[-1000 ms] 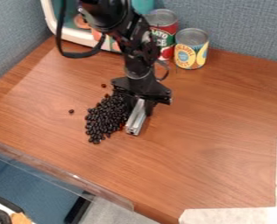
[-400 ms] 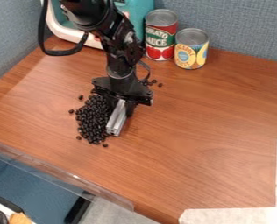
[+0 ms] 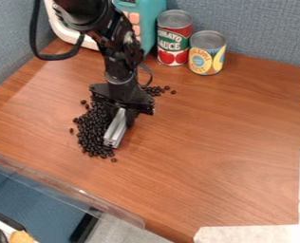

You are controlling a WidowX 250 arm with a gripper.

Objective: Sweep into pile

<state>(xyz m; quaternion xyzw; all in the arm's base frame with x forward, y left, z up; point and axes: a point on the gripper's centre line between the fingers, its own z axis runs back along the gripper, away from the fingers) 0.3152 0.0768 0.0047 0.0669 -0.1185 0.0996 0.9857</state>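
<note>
Nearest, at the bottom left, is a small orange thing (image 3: 21, 237), too cut off to name. At the bottom right, rough off-white tape (image 3: 248, 234) lies along the corner and up the right side of the brown wooden surface (image 3: 222, 156). A long clear plastic strip (image 3: 63, 186) runs along the near left edge.

Farther in, one little bean sits by itself just in front of the big heap of shiny black beans (image 3: 92, 133). The heap is left of the middle, long and a bit messy, with a few loose beans on its left and at its far end.

A silver metal bar (image 3: 116, 129) slants down right up against the heap's right side. The black fingers (image 3: 123, 114) are closed on the top part of the bar, only as far apart as the bar is wide. The black robot arm (image 3: 121, 66) comes in from the top left.

Just past the fingers, to the right, is a small bunch of black beans (image 3: 155, 90), apart from the big heap.

At the back stand a short yellow and blue metal can (image 3: 208, 57) and, just beside it, a taller red metal can (image 3: 174, 40). Left of them is a teal and white toy box (image 3: 152, 23), partly behind the arm. Last comes a blue-gray cloth wall (image 3: 267, 28).
</note>
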